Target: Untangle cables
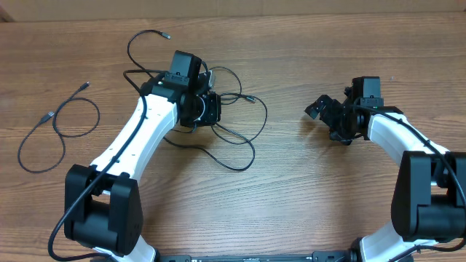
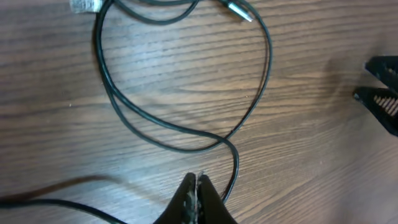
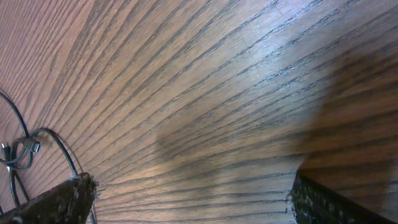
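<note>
Tangle of cables [image 2: 269, 53] lay mid-desk toward the far edge, under my left claw [image 2: 196, 186], pressed together with a strand just beside it. Right claw [image 3: 193, 194] hung spread. Best, I judged: re-pinch one strand, then pull slowly outward.

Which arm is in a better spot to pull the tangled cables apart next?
Left. Its gripper sits shut right over the tangled cables. The right gripper hangs open over bare table, away from them.
</note>
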You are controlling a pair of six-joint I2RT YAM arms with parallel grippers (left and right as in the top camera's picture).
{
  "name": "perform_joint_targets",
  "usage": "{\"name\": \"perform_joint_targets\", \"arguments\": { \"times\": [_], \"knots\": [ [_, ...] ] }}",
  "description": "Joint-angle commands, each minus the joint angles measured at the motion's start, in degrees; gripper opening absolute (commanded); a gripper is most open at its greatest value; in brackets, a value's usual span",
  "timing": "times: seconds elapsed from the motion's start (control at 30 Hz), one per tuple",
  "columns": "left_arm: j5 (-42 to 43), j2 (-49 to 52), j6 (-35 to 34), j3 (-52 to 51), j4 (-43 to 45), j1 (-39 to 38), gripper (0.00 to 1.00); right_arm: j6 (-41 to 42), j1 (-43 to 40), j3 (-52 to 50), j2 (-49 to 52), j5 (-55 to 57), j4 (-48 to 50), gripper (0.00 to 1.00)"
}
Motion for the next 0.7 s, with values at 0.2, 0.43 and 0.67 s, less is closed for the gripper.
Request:
{"name": "perform_joint_targets", "arguments": {
  "times": [0.2,0.43,0.67],
  "knots": [
    [-16.9,0.5,-7.1,0.4,-3.8,-9.2,0.04,-0.6,-0.4,-1.0,1.6,4.3,-0.7,1.0],
    [-18.7,2.3,-7.8,0.5,5.2,-11.4,0.09,-0.6,-0.4,-1.0,1.6,4.2,-0.7,1.0],
    [-25.6,3.6,-7.9,0.5,15.8,-11.4,0.21,-0.6,-0.4,-1.0,1.6,4.2,-0.7,1.0]
  ]
}}
